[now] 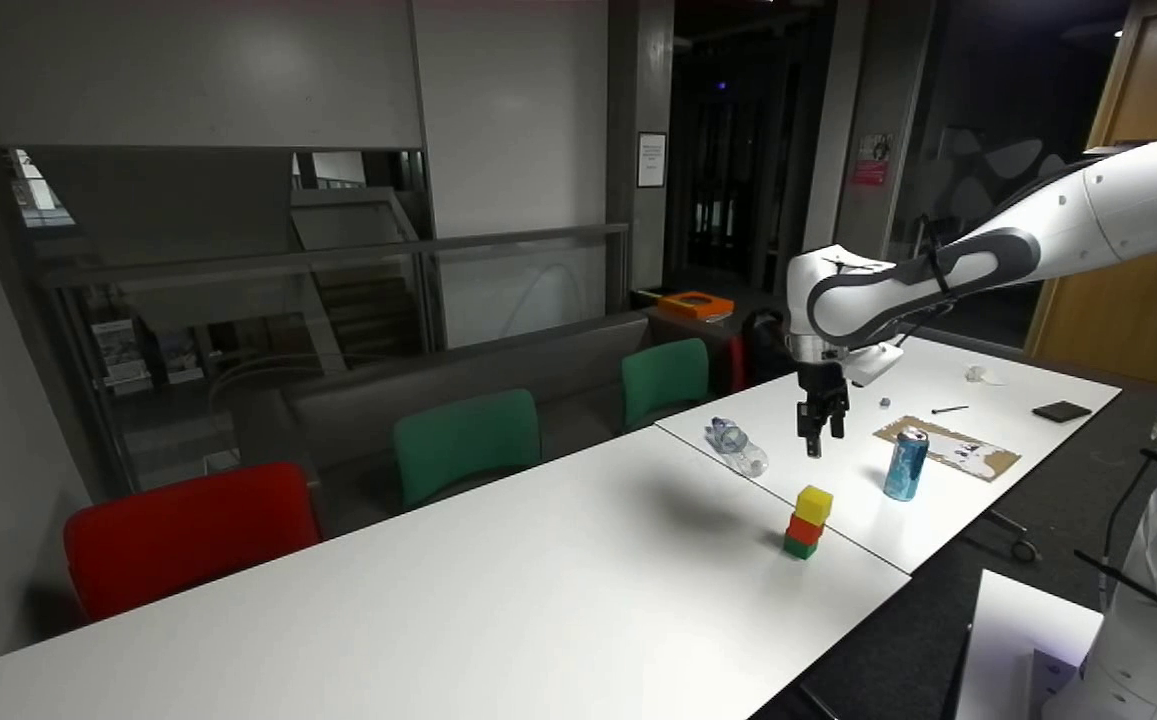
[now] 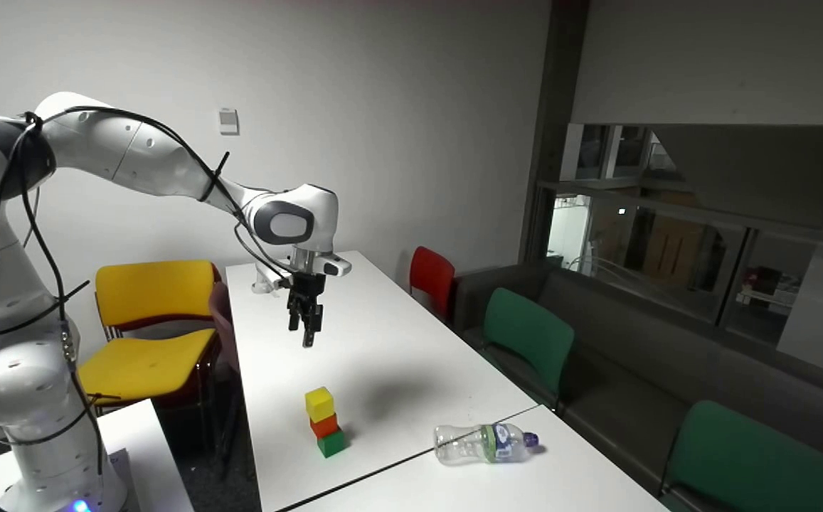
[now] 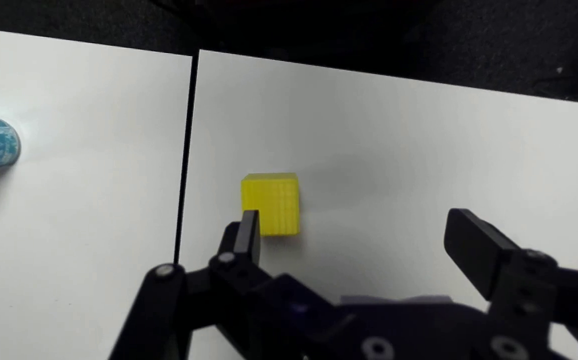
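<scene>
Near the centre of the wrist view, a yellow cube is partly covered by the gripper, yet a gap is shown in both exterior views; clearance is probably given by the raised pose. The fingers are spread apart, nothing gripped. Right of centre in an exterior view, the yellow cube is borne by a red cube, and that by a green cube, so its height is owed to both. Right of them on the seamed white table, a can is stood upright; to the upper left, a bottle is laid flat, and further left a sofa, a red chair and green chairs are dimly lit.
</scene>
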Controlling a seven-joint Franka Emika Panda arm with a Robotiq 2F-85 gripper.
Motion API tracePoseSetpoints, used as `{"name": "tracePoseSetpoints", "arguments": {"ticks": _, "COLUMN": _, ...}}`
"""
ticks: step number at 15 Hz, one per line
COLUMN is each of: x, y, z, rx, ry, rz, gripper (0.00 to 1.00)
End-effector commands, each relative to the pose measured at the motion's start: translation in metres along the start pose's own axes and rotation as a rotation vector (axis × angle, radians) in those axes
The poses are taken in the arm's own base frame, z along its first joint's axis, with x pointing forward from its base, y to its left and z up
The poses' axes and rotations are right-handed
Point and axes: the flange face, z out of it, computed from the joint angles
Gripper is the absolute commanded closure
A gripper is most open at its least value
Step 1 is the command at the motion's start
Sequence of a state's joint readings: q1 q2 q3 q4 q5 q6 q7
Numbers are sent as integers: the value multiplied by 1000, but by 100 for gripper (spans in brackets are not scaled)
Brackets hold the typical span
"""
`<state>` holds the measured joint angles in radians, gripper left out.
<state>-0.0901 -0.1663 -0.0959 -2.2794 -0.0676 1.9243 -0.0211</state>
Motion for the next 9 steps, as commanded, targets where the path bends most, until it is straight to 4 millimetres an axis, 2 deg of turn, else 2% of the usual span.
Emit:
{"name": "tracePoseSetpoints", "arguments": {"ticks": 1, "x": 14, "y": 6, "z": 20, "rx": -64, "ry": -2, "rz": 113, "gripper": 0}}
{"name": "tracePoseSetpoints", "arguments": {"ticks": 4, "x": 22, "y": 13, "z": 40, "rx": -87, "ry": -42, "rz": 117, "gripper": 0}}
{"name": "tracePoseSetpoints", "arguments": {"ticks": 9, "x": 32, "y": 25, "z": 64, "rx": -102, "ry": -56, "rz": -14, "gripper": 0}}
